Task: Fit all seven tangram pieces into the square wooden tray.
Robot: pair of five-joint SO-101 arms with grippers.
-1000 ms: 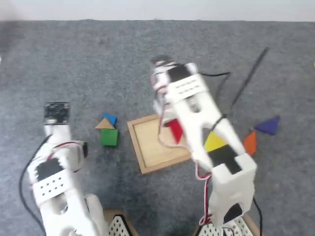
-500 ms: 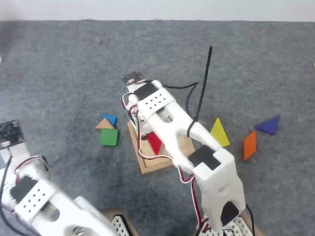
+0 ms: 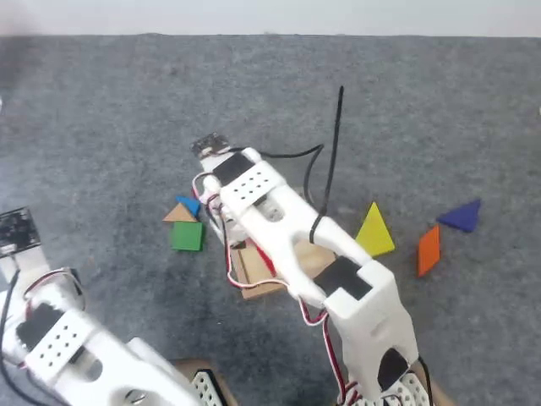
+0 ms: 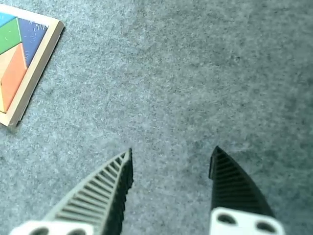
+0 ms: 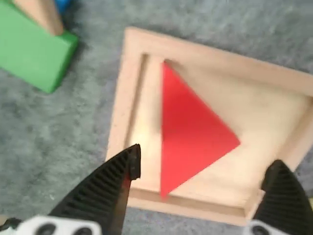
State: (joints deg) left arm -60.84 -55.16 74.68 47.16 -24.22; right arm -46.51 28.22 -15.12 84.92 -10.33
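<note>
1. A grey felt-covered table (image 3: pixel 101 110) met a pale wall (image 3: pixel 270 15) at its far edge.
2. The left fingers (image 4: pixel 98 196) hung spread apart over the felt.
3. The right fingers (image 5: pixel 107 186) stood spread apart above the wooden tray (image 5: pixel 128 98), where a red triangle (image 5: pixel 190 132) lay flat.

The high camera looks steeply down over the whole table (image 3: pixel 101 101), while each wrist camera peers down close, past the left tool (image 4: pixel 171 152) at table, past the right tool (image 5: pixel 206 155) at the tray (image 5: pixel 205 58) the high view shares.
</note>
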